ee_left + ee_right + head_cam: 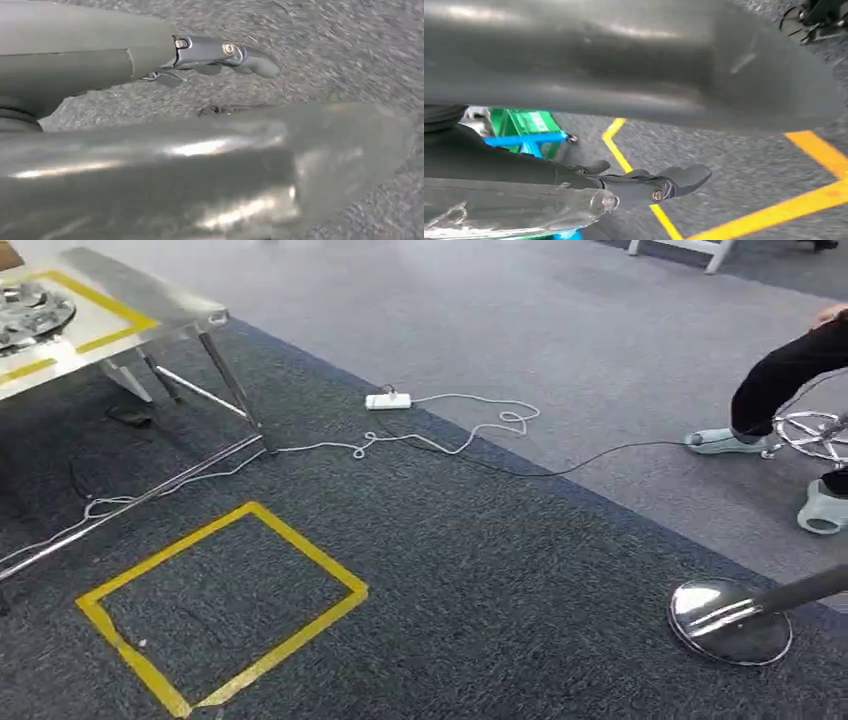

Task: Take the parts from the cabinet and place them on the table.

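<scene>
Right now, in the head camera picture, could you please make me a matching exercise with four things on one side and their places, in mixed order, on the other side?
Things:
1. white power strip
2. yellow tape rectangle
3. round chrome base
4. metal table

Places:
A. upper left of the picture
B. on the dark carpet, lower left
C. lower right, on the dark carpet
D. at the border of dark and light carpet, near the middle

Pairs: 1-D, 2-B, 3-C, 4-A
</scene>
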Available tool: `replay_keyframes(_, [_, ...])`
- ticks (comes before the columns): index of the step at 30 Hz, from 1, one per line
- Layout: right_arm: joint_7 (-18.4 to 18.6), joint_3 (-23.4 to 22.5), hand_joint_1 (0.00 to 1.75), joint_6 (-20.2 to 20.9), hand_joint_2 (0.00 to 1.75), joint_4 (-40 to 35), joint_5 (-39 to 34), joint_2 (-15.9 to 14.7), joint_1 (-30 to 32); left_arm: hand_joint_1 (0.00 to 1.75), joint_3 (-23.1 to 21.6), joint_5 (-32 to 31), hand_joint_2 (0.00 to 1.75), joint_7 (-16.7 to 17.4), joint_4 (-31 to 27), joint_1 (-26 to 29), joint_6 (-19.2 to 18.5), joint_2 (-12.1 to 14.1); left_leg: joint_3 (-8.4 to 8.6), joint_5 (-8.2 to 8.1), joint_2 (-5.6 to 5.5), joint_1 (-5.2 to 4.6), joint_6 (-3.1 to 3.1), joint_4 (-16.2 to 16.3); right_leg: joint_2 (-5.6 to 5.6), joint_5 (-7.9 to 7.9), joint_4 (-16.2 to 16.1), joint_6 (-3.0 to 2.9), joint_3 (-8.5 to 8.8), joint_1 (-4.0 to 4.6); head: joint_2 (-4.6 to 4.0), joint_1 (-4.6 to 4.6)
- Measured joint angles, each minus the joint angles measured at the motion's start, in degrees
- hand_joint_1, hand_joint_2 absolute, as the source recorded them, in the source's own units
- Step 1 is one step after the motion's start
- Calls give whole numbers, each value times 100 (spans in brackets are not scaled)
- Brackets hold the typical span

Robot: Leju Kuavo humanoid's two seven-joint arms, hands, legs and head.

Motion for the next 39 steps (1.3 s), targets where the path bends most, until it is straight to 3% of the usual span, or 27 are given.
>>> replay_keyframes(1, [-2, 0, 0, 0, 0, 0, 2, 2, -10, 0, 2, 0, 0, 0, 0, 15, 0, 0, -310, -293, -97, 0, 0, 648, 112, 8, 0, -13, -20, 2, 0, -13])
replay_keyframes(2, [-2, 0, 0, 0, 0, 2, 2, 2, -7, 0, 2, 2, 0, 0, 0, 31, 0, 0, -550, -428, -126, -3, 6, 1099, 205, 9, 1, -14, -28, 4, 0, -4])
replay_keyframes(3, [-2, -2, 0, 0, 0, 0, 2, 2, 4, 0, 2, 2, 0, 2, 0, 45, 0, -2, -673, -404, -132, -4, 17, 1276, 305, 11, 2, -12, -28, 5, 0, -7])
replay_keyframes(4, [-2, -2, 0, 0, 0, 0, 2, 2, 15, 0, 2, 2, 0, 0, 0, 47, 0, -2, -649, -238, -134, -3, 26, 1172, 392, 16, 2, -5, -23, 3, 0, -7])
replay_keyframes(6, [-2, -4, 0, 0, 0, 0, 0, 2, 21, 0, 2, 2, 0, 0, 0, 37, 0, 0, -325, 316, -202, 8, 51, 365, 579, 34, 3, 25, -20, -9, 0, -7])
replay_keyframes(7, [-2, -4, 0, -2, 0, 2, 0, 2, 15, 0, 2, 2, 0, 0, 0, 35, 0, 0, -105, 557, -404, 31, 57, -127, 663, 46, 4, 48, -23, -18, 0, -11])
replay_keyframes(8, [-2, -4, 0, -2, 0, 2, -2, 2, 10, 0, 2, 0, 0, 0, 0, 37, 0, 0, 2, 619, -803, 65, 55, -440, 737, 51, 21, 89, -50, 0, 0, -9])
replay_keyframes(10, [2, -4, 0, -11, 0, 2, -13, 2, 9, 0, 2, 0, 0, 2, 0, 30, 0, -2, 27, 567, -743, 67, 70, -533, 870, 62, 33, 158, -124, -6, 0, 0])
replay_keyframes(15, [4, -4, 0, -11, 0, 2, -17, 2, 9, 0, 2, 0, 0, 0, 0, 34, 2, -2, 19, 561, -737, 65, 82, -527, 886, 64, 27, 170, -128, -12, 0, -9])
replay_keyframes(17, [18, -13, 0, -15, 0, 0, -35, 0, 56, 0, 2, 11, 0, -9, 0, 30, 9, -4, 35, 582, -619, 43, 155, -533, 1008, 103, -25, 252, -177, -42, 0, 0])
replay_keyframes(18, [4, -26, 0, -46, 0, 2, -101, 0, 85, 0, 20, 162, 0, -96, 0, 16, 66, -15, 47, 617, -455, 56, 247, -573, 465, -27, 175, 267, -246, -7, 0, 35])
replay_keyframes(19, [-199, -194, 0, -114, 0, 2, -529, 7, 4, 0, 131, 323, 0, -232, 0, 64, 151, 2, 53, 595, -115, 7, 290, -567, 70, -783, 1646, 319, -951, -8, 0, 76])
replay_keyframes(20, [-214, -228, 0, -118, 0, 0, -566, 9, 1, 0, 155, 354, 0, -240, 0, 63, 157, 9, 55, 590, -26, -3, 297, -567, 60, -841, 1895, 328, -1060, -8, 0, 79])
replay_keyframes(21, [-249, -271, 0, -142, 0, 0, -573, 9, 9, 0, 170, 376, 0, -251, 0, 55, 162, 22, 63, 581, 55, -7, 294, -566, 57, -759, 1849, 328, -1019, -8, 0, 74])
replay_keyframes(23, [-324, -319, 0, -201, 0, 0, -599, 7, 16, 0, 214, 444, 0, -280, 0, 37, 168, 39, 99, 555, 188, -9, 274, -566, -10, -327, 991, 292, -522, 1, 0, 79])
replay_keyframes(24, [-397, -337, 0, -216, 0, -2, -644, 2, 2, 0, 253, 479, 0, -282, 0, 34, 170, 48, 131, 533, 250, -11, 250, -564, -196, -123, 421, 269, -187, 17, 0, 81])
replay_keyframes(25, [-451, -359, 0, -219, 0, -2, -678, 2, -32, 0, 284, 498, 0, -282, 0, 38, 177, 61, 153, 511, 302, -34, 218, -561, -477, -95, 96, 232, -5, 47, 0, 87])
replay_keyframes(29, [-741, -457, 0, -214, 0, -2, -809, 0, -100, 0, 405, 700, 0, -280, 0, -14, 181, 94, 191, 497, 505, -49, 97, -581, -221, -34, 94, 83, -81, 84, 0, 76])
replay_keyframes(30, [-820, -468, 0, -214, 0, -2, -833, 0, -109, 0, 450, 761, 0, -280, 0, -33, 179, 103, 185, 455, 452, -37, 42, -570, -154, 6, 36, 28, -35, 36, 0, 76])
replay_keyframes(31, [-881, -468, 0, -214, 0, -2, -848, -2, -115, 0, 483, 809, 0, -284, 0, -45, 168, 129, 147, 351, 166, -22, 13, -456, -107, 20, 19, 9, -33, 27, 0, 52])
replay_keyframes(32, [-918, -470, 0, -219, 0, -2, -855, -7, -147, 0, 516, 844, 0, -289, 0, -41, 151, 133, -10, 125, -27, -18, 1, -110, -54, 35, 15, -15, -41, 17, 0, 44])
replay_keyframes(34, [-1031, -472, 0, -188, 0, -2, -887, -11, -204, 0, 607, 920, 0, -286, 0, -20, 118, 144, -481, -292, -120, -16, -18, 850, 99, 40, 16, -23, -62, 18, 0, 39])
replay_keyframes(35, [-1137, -479, 0, -142, 0, -2, -931, -11, -206, 0, 638, 964, 0, -282, 0, -15, 114, 149, -653, -353, -127, -16, -24, 1150, 167, 41, 16, -25, -65, 18, 0, 39])
replay_keyframes(36, [-1240, -501, 0, -94, 0, -2, -966, -13, -202, 0, 678, 995, 0, -269, 0, -17, 114, 149, -721, -300, -128, -14, -26, 1214, 228, 42, 17, -23, -64, 16, 0, 39])
replay_keyframes(37, [-1294, -520, 0, -70, 0, -2, -984, -13, -201, 0, 724, 1023, 0, -242, 0, -21, 116, 151, -682, -116, -128, -6, -27, 1063, 292, 46, 19, -15, -60, 11, 0, 39])
replay_keyframes(39, [-1329, -546, 0, -50, 0, -2, -992, -13, -211, 0, 756, 1040, 0, -223, 0, -28, 140, 151, -320, 454, -198, 32, -39, 213, 421, 58, 27, 28, -56, -10, 0, 42])
